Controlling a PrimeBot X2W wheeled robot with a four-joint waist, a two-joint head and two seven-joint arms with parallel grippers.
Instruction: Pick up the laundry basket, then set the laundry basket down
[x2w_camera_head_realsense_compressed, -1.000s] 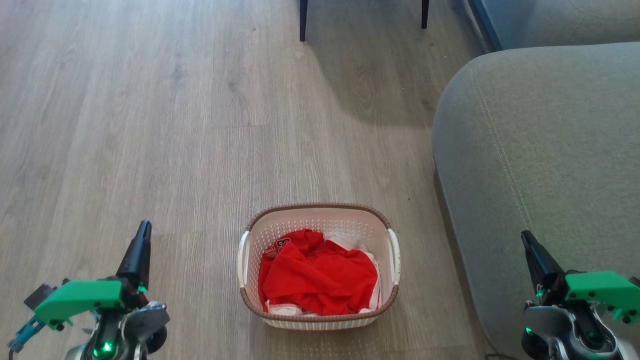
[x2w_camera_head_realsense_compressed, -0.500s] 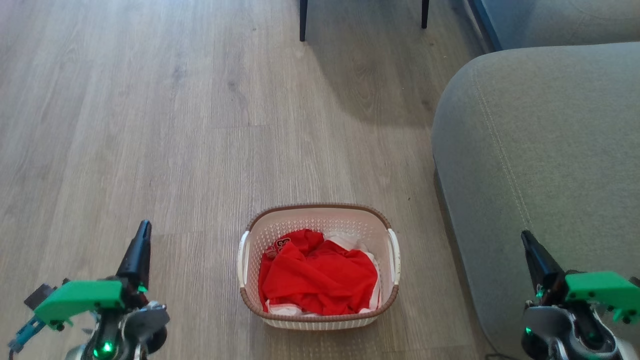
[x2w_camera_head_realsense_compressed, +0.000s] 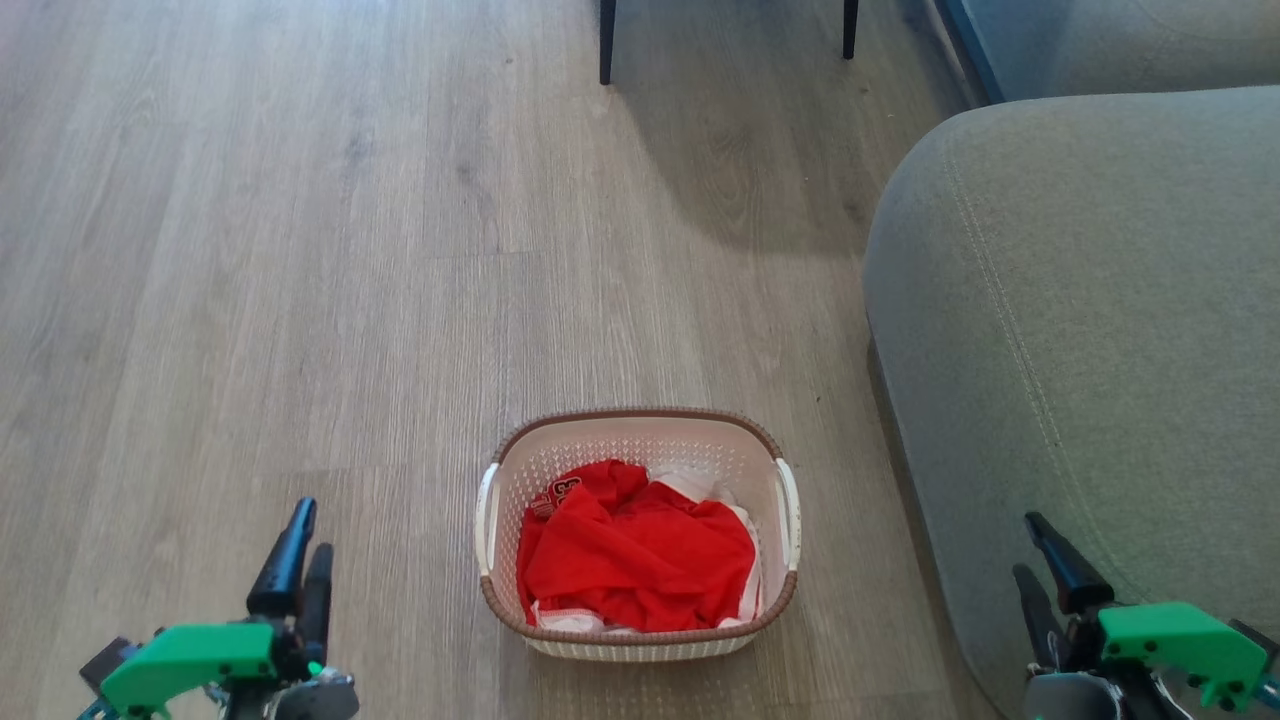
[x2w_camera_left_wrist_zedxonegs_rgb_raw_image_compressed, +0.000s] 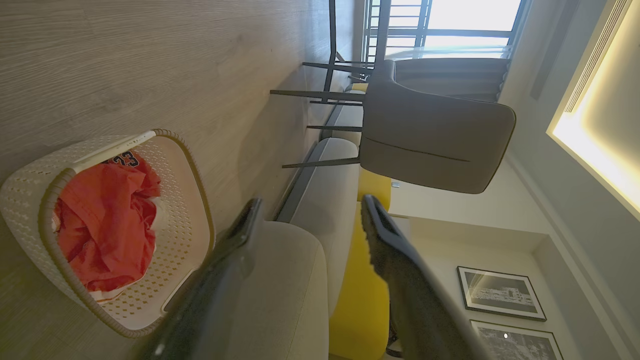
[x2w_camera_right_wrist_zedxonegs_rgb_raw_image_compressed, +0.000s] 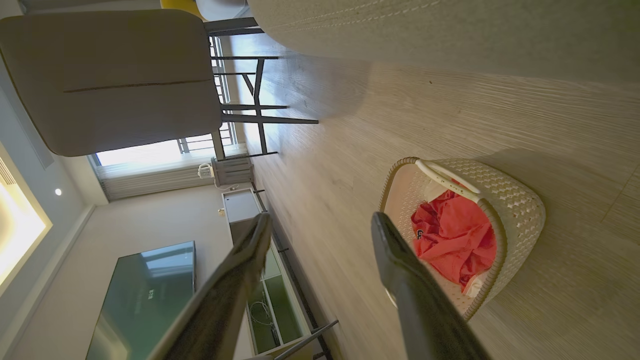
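The laundry basket (x2w_camera_head_realsense_compressed: 640, 440) stands on the wood floor, cream-white and perforated with a brown rim; red and white clothes (x2w_camera_head_realsense_compressed: 635, 550) lie inside. Its white handles sit on its left and right sides. My left gripper (x2w_camera_head_realsense_compressed: 310, 530) is open at the lower left, well apart from the basket's left handle. My right gripper (x2w_camera_head_realsense_compressed: 1030, 545) is open at the lower right, over the sofa's edge. The basket (x2w_camera_left_wrist_zedxonegs_rgb_raw_image_compressed: 30, 185) lies left of the left gripper (x2w_camera_left_wrist_zedxonegs_rgb_raw_image_compressed: 310, 210) in the left wrist view, and the basket (x2w_camera_right_wrist_zedxonegs_rgb_raw_image_compressed: 500, 195) lies right of the right gripper (x2w_camera_right_wrist_zedxonegs_rgb_raw_image_compressed: 320, 222) in the right wrist view.
A grey sofa (x2w_camera_head_realsense_compressed: 1090, 320) fills the right side, close beside the basket. Dark chair legs (x2w_camera_head_realsense_compressed: 606, 40) stand at the far end of the floor. Open wood floor (x2w_camera_head_realsense_compressed: 300, 250) stretches to the left and ahead.
Both grippers have dropped lower in the head view and opened, each now showing two separate fingers. The basket has not moved.
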